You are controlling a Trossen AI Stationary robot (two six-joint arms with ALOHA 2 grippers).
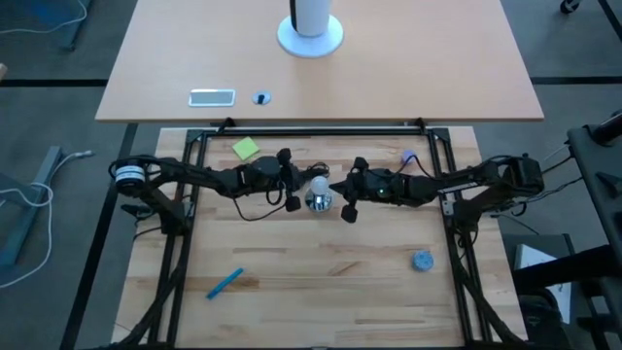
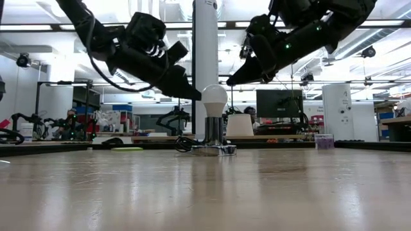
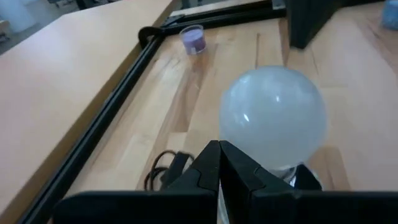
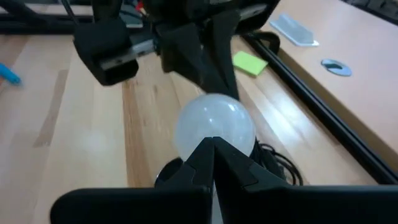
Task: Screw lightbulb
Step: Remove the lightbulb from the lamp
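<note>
Jaws pressed together on both arms, flanking the lightbulb (image 2: 214,99) upright in its socket (image 2: 213,144); neither touches it.

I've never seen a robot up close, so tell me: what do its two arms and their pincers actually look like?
Both arms are dark, almost black, built of jointed segments with black cables looping along them. The left arm has a white ring near its base. The left gripper and the right gripper each end in two black, wedge-shaped fingers tapering to a point. Small green lights glow on the right arm.
</note>
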